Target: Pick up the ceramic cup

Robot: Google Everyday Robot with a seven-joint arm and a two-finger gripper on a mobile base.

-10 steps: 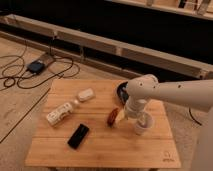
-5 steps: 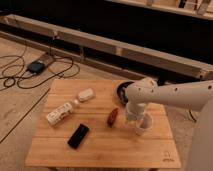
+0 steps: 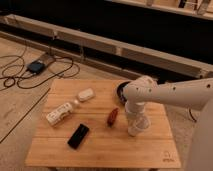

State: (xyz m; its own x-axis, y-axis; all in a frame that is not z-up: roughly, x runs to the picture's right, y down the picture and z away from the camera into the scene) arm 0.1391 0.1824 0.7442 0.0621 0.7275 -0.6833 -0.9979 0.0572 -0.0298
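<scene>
White cup (image 3: 139,127) stands near the table's (image 3: 100,150) right edge, just right of a red-brown item (image 3: 112,116). The gripper (image 3: 135,120) hangs right at it, its fingers closed on the cup. Judging by this, the grasp step is underway; next comes lifting.

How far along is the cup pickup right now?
Done: the arm has reached the right side of the wooden table, and the gripper is down at the ceramic cup. In hand: gripping the cup, which looks to rest on the table. Left: the lift. The bottle and black phone lie untouched.
</scene>
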